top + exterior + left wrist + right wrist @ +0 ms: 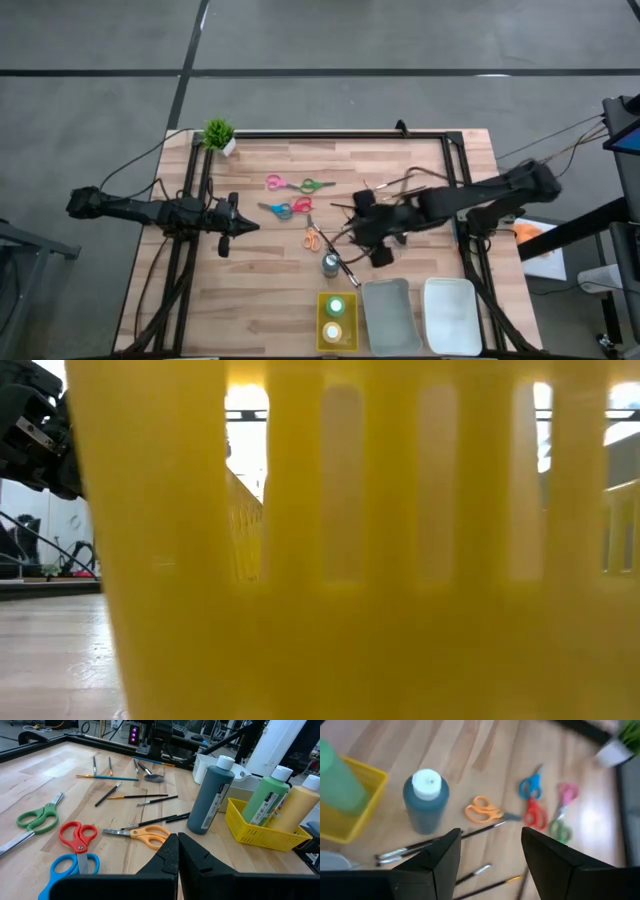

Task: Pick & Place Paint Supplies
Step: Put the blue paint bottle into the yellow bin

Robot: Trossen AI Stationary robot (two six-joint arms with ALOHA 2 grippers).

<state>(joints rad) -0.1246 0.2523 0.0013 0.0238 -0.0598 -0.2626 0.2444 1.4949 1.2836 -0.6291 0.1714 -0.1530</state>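
Above the thin dark brushes (435, 845) beside the grey paint bottle (425, 800), the right gripper (490, 852) is hovering half open and empty, needing descent next.

Wooden table (260, 300) bears scissors (314, 238), brushes (150, 797), grey bottle (330, 265), trays (450, 315)

Paint bottles: three, namely one grey bottle (209, 795), one green bottle (265, 795), one yellow bottle (298, 802). Scissors: five pairs, with orange (145, 834), red (77, 836), blue (75, 868), green (37, 817) and pink (565, 795) handles. Trays: three, namely yellow (338, 322), grey (390, 315), white (452, 315).
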